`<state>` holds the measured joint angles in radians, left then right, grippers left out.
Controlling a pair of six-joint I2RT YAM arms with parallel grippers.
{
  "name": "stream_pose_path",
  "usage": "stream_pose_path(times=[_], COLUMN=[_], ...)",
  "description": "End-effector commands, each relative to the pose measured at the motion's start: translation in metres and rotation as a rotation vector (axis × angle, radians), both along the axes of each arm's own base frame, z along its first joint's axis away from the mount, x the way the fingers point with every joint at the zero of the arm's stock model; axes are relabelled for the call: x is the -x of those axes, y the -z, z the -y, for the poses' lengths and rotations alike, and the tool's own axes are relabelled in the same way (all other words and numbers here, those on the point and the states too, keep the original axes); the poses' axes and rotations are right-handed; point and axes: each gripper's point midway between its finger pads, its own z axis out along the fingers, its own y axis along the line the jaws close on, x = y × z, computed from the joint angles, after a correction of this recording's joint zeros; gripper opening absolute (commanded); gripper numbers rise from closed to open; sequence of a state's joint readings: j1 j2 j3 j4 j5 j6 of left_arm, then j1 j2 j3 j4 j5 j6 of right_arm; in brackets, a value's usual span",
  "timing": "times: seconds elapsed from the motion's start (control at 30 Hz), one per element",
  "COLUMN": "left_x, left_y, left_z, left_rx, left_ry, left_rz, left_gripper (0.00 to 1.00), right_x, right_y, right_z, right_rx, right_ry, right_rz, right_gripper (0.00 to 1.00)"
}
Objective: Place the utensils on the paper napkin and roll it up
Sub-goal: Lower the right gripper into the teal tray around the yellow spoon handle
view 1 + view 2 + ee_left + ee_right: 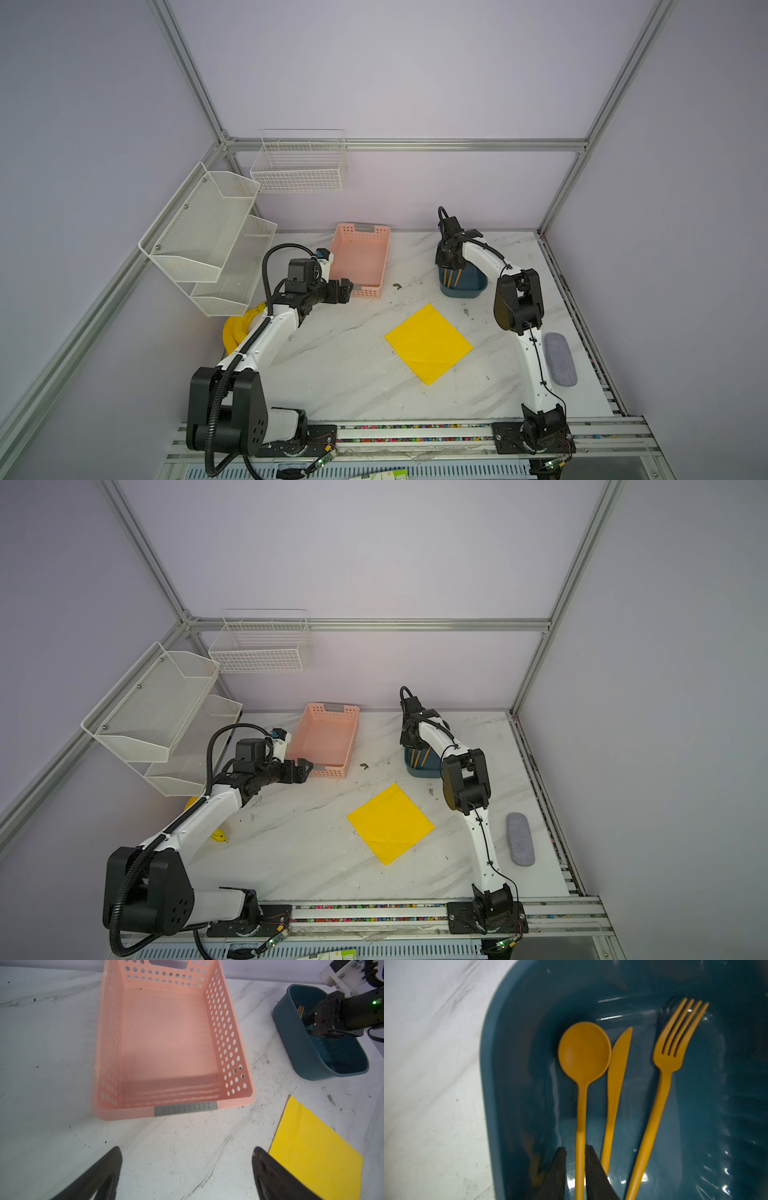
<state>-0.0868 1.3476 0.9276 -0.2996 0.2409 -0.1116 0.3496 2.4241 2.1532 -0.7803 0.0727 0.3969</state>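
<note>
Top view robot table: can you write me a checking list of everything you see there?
Surface: marble table, scuffed, specks of dirt.
Job's things: paper napkin flat, bare; spoon, knife, fork lie in blue tub.
Clutter: empty pink basket, bananas, grey pouch.
Grippers: left gripper open, empty; right gripper straddles spoon handle, grip unsure.
Cables: black hose on left arm, thin wire on right arm.
Surroundings: white mesh shelves, wire basket on lilac walls.
</note>
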Motion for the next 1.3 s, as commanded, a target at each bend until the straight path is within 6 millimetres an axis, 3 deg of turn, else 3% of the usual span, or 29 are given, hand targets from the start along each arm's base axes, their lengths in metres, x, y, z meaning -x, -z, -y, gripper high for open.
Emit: stream_pose_path(times=[0.0, 1.27], left_x=[-0.012, -0.012], left_y=[-0.047, -0.047], left_z=[0.001, -0.001], left_rx=[-0.004, -0.014], left_ry=[0.004, -0.005], left_rz=[0.126, 0.132], left_gripper=[0.96, 0.96], right_x=[0.000, 0.003], right_y=[0.003, 0.036], right_z=[0.003, 0.003], right_rx=[0.017, 0.033], right_ry=[0.024, -0.001], right_rz=[-0.018, -0.066], right_gripper=[0.20, 0.18])
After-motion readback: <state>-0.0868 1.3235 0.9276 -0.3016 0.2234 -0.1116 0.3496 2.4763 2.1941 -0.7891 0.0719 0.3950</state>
